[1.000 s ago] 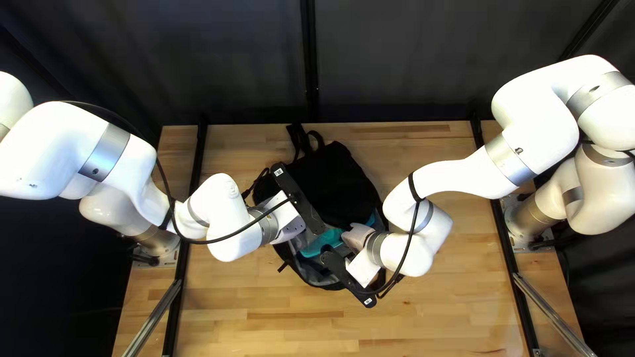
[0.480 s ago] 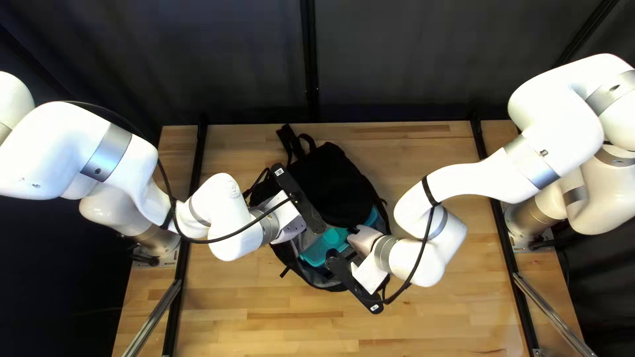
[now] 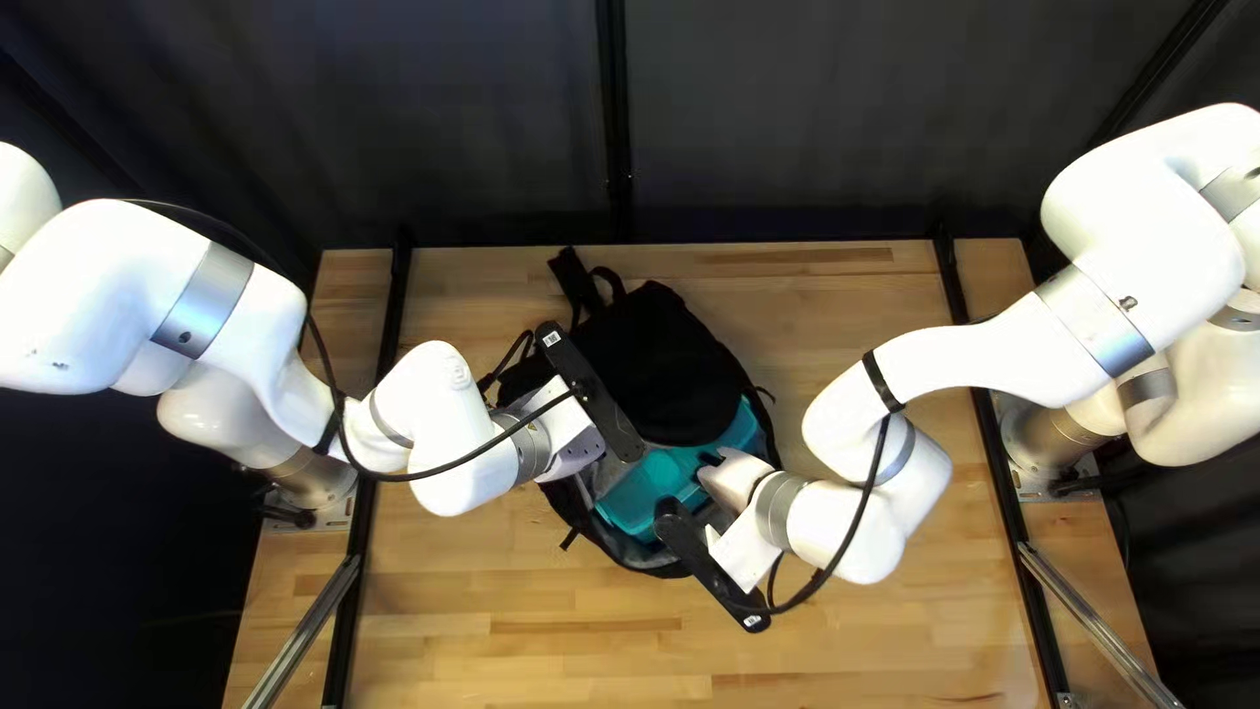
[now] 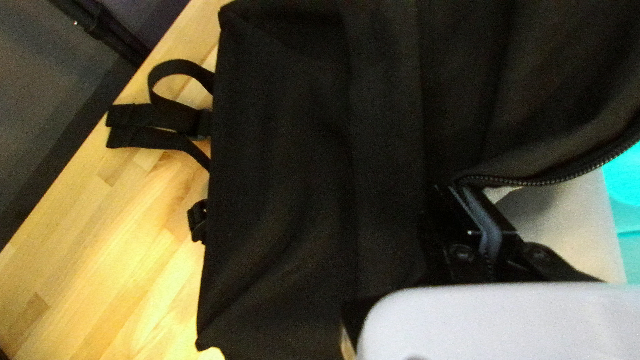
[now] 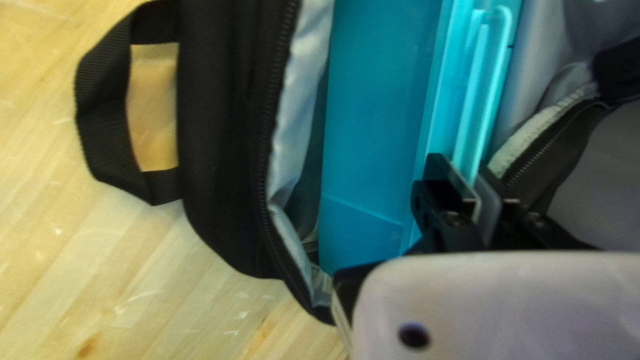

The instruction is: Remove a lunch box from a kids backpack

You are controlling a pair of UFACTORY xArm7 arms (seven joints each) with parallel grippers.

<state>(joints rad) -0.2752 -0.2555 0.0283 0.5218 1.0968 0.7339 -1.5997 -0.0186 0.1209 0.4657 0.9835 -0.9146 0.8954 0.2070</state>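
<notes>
In the top left view my left gripper is over the left side of the black backpack, its fingertips hidden. The left wrist view shows my left gripper closed on the zippered edge of the backpack; part of the teal lunch box shows beyond. At the bag's opening, my right gripper stands at the right part of the lunch box. Seen from the right wrist, my right gripper pinches a raised strip of the lunch box, which sits inside the grey-lined bag.
Black straps stick out at the bag's far end, onto the wooden table. A fabric handle loop lies beside the bag in the right wrist view. Both forearms reach in from the sides.
My right arm has moved mainly up, with only a small shift sideways; the bag's near part and the lunch box have shifted slightly right. More teal shows. My left gripper has hardly moved.
</notes>
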